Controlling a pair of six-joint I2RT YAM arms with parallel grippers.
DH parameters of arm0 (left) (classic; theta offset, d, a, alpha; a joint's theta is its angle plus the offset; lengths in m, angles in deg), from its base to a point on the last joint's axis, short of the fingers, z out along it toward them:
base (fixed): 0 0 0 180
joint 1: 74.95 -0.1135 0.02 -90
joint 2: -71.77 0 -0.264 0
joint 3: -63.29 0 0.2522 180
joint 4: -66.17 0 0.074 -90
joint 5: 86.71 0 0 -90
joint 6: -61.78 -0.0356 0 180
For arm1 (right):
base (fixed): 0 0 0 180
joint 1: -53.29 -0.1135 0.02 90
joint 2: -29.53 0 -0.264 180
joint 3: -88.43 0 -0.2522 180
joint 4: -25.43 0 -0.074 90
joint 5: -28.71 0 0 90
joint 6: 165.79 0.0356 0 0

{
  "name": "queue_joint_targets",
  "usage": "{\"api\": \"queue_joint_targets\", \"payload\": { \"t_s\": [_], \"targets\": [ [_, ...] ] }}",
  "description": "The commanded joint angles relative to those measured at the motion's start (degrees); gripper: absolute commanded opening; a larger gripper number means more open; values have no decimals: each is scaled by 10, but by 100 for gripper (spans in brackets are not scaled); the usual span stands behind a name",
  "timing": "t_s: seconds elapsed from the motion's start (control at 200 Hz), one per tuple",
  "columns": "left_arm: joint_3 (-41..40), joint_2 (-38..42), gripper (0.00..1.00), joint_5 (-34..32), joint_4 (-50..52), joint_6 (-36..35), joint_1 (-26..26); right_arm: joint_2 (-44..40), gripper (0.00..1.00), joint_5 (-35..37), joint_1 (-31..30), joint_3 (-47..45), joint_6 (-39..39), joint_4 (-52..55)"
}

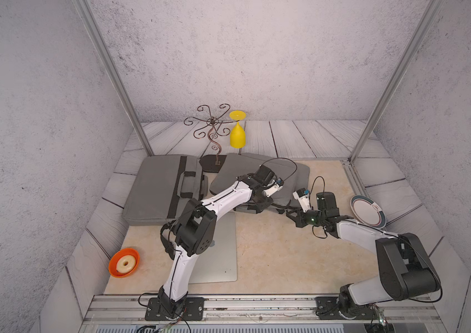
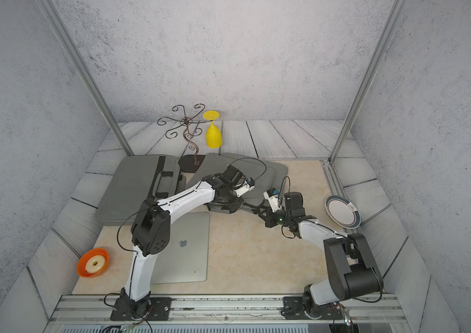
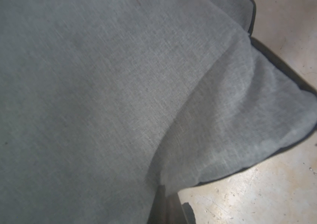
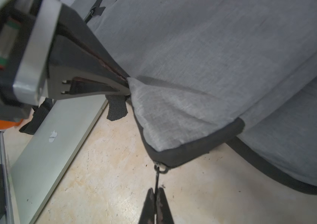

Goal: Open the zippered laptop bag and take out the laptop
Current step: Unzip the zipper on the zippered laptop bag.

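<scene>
Both grippers pinch the grey fabric zippered laptop bag point(image 4: 212, 58) to work its zipper.
The left gripper point(image 4: 127, 84), pressed together on the bag's edge fabric, seemingly anchors it while the right gripper point(image 4: 155, 192) nips the thin black zipper pull cord point(image 4: 156, 179) at the corner. A slim silver laptop point(image 4: 56, 139) lies on the beige table point(image 4: 105, 174), outside the bag, beside it.
</scene>
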Motion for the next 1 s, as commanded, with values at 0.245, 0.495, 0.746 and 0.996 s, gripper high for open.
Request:
{"api": "queue_joint_targets", "payload": {
  "t_s": [0.245, 0.495, 0.746, 0.996],
  "targets": [
    [24, 2, 0, 65, -51, 47, 20, -38, 0, 91, -57, -12, -20, 3],
    [26, 5, 0, 88, -57, 44, 48, -26, 0, 78, -59, -21, 16, -36],
    [19, 2, 3, 97, -77, 40, 65, -4, 0, 84, -58, -14, 35, -51],
    [-21, 24, 17, 82, -87, 34, 62, 10, 0, 94, -51, -19, 62, -58]
  ]
}}
